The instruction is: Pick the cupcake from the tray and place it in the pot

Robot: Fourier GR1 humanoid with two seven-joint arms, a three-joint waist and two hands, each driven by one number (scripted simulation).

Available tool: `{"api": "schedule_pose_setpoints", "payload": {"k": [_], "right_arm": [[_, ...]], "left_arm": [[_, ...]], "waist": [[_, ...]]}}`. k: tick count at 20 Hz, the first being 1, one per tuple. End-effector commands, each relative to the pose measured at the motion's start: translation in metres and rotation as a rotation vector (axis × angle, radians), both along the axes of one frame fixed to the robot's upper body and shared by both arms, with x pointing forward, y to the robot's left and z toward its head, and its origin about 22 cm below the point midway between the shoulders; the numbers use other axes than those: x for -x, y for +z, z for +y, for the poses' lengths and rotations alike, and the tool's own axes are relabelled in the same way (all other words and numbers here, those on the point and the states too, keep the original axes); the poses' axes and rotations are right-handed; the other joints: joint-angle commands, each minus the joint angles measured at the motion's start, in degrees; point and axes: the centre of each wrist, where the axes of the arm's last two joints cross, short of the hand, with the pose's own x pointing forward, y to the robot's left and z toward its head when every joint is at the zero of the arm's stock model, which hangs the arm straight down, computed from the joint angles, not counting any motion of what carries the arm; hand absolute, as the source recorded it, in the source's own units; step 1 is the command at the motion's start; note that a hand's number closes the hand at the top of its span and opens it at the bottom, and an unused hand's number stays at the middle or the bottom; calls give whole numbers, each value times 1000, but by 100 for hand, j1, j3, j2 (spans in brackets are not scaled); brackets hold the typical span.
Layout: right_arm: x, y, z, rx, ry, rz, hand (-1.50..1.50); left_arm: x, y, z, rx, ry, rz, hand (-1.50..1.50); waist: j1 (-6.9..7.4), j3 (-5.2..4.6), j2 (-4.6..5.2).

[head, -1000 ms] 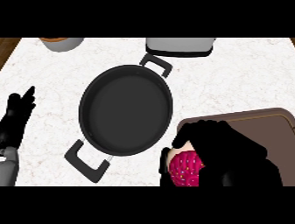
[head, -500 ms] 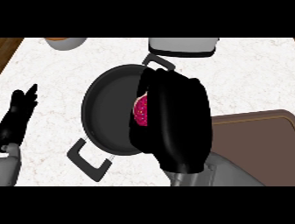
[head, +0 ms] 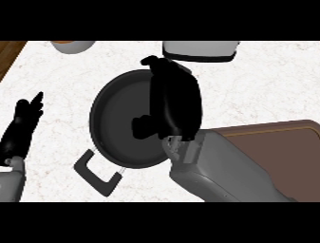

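Pot: one, black (head: 120, 126), in the middle of the white counter (head: 274, 85); one loop handle (head: 96, 173) sticks out at its near left.
Tray: one, brown (head: 288, 147), at the right edge, just beside the pot; the right forearm covers its left part.
Hands: two, both black.
Other things: a grey vessel (head: 201, 50) at the far edge behind the pot; an orange and white bowl (head: 72, 45) at the far left.
In the way: the right hand (head: 173, 102) and its grey forearm lie across the pot's right half and hide that rim.
Right hand: over the pot, back up, fingers stretched to the far rim, thumb out over the pot's floor; whether it grips anything cannot be told.
Cupcake: not seen anywhere; the pot's visible floor shows only black.
Left hand: (head: 22, 126) at the left edge, fingers straight and up, resting, well apart from the pot.
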Motion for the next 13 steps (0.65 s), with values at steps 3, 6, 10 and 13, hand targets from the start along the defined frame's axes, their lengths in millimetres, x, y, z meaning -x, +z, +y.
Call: {"api": "schedule_pose_setpoints", "payload": {"k": [3, 6, 10, 13], "right_arm": [[-12, 10, 0, -373, -131, -88, -150], [-12, 0, -6, -469, -173, -197, -150], [-23, 11, -17, -572, -249, -292, -150], [-4, -4, -35, -617, -301, -326, -150]], "left_arm": [[-5, 11, 1, 1, 0, -14, 0], [3, 3, -2, 8, 5, 4, 0], [12, -4, 0, 14, 15, 18, 0], [9, -7, 11, 0, 64, 2, 0]], "waist": [[-17, 9, -8], [-132, 9, -38], [-198, 8, -62], [-399, 7, -80]]}}
